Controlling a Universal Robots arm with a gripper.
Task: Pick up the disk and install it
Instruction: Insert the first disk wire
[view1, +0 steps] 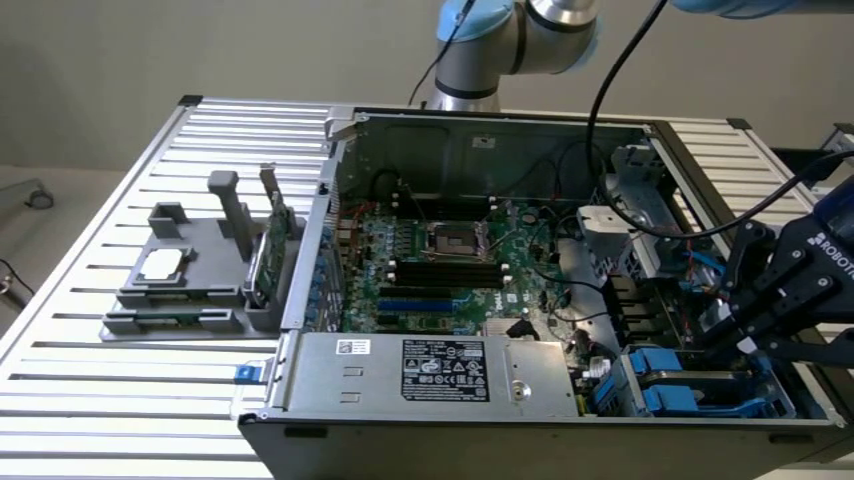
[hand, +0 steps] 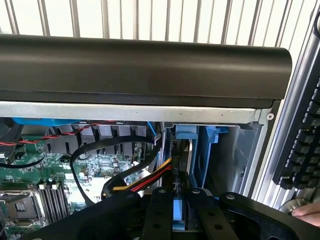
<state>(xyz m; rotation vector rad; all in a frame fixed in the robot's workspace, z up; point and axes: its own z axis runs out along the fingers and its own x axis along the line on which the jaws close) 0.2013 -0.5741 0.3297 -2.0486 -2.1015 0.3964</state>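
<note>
Lower right of the exterior view: tool (view1: 747, 335) clamped on the disk (hand: 178, 212), held edge-on, long axis pointing down into the blue bay (view1: 694, 385) of the case (view1: 400, 370).

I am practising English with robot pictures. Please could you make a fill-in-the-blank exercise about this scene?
1. The gripper is over the open computer case, at the exterior view's ____ side.
2. The plastic drive carriers in the case's near corner are ____ in colour.
3. The grey holder with the green circuit card stands ____ the case.
4. In the wrist view, a person's fingertip is beside a ____.

Missing words: right; blue; outside; keyboard
</note>
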